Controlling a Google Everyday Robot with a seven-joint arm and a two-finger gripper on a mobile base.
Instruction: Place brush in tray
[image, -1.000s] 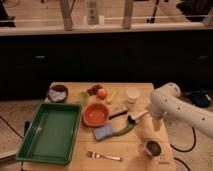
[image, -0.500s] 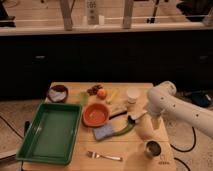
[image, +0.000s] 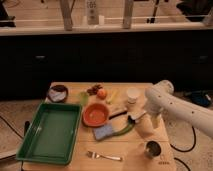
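1. Camera view, the counter: a light wooden counter stands in front of a dark cabinet front, and all the things lie on it.
2. The tray is green and rectangular with a raised rim. It fills the counter's left part, and its inside is bare green plastic.
3. The brush lies flat on the counter just right of the orange bowl, outside the tray and well apart from it. Its slim shape runs slantwise between the bowl and the gripper. Which end carries the head cannot be told.
4. The gripper hangs low over the counter's right half, at the end of a white arm that comes in from the right. It is close to the brush's right end. Whether it touches the brush cannot be told, but it is open.
5. A blue sponge sits just below the bowl, with a curved green vegetable beside it.
6. A silver fork lies near the front edge, and a metal cup stands to its right.
7. At the back there is a small dark bowl at the left, then an orange fruit, and a white cup near the arm.
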